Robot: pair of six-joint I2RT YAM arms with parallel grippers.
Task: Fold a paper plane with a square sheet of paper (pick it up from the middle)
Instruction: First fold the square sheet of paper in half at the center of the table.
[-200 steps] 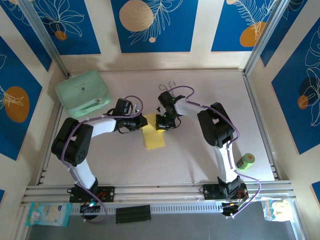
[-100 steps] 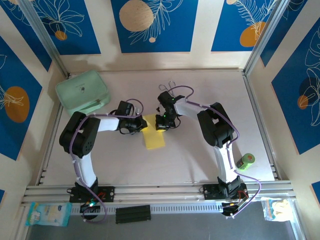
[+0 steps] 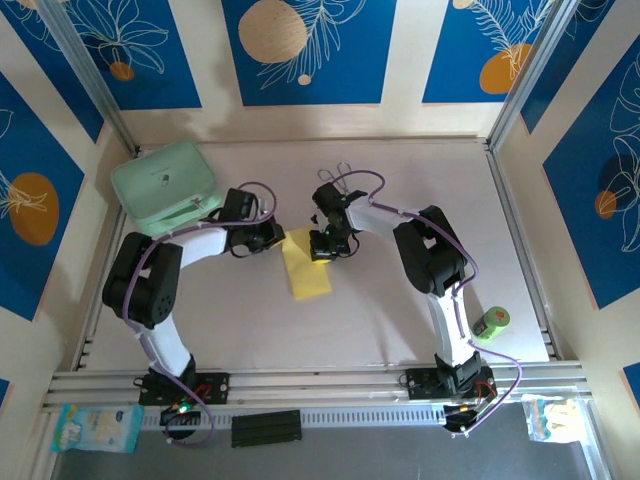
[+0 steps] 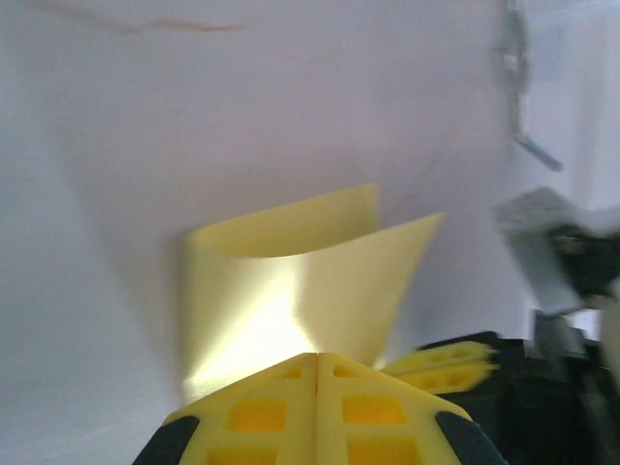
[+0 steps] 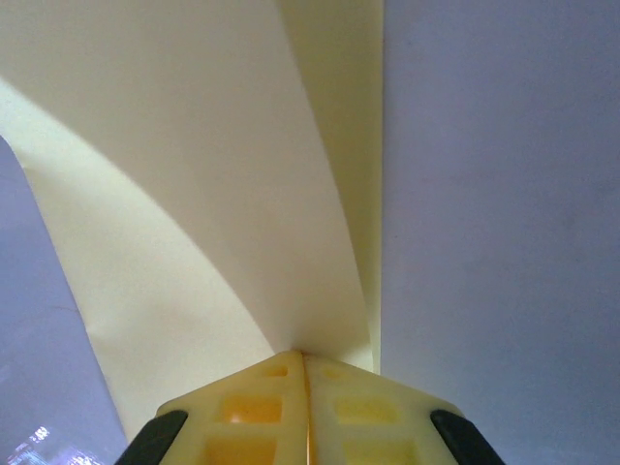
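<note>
Yellow paper sheet (image 3: 308, 270) lies folded on the middle of the table (image 3: 420, 170), far end curling up; the right gripper (image 3: 322, 246) pinches that end, and the left gripper (image 3: 273, 238) is closed tight at its left edge

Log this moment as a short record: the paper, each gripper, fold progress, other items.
paper: square sheet of paper, yellow, between the two grippers, its far end raised and curled
left gripper: shut, apparently pinching the sheet's edge
right gripper: shut on the same sheet
fold progress: loose curve, no plane shape yet
other items: mint-green case far left; small green object near right
</note>
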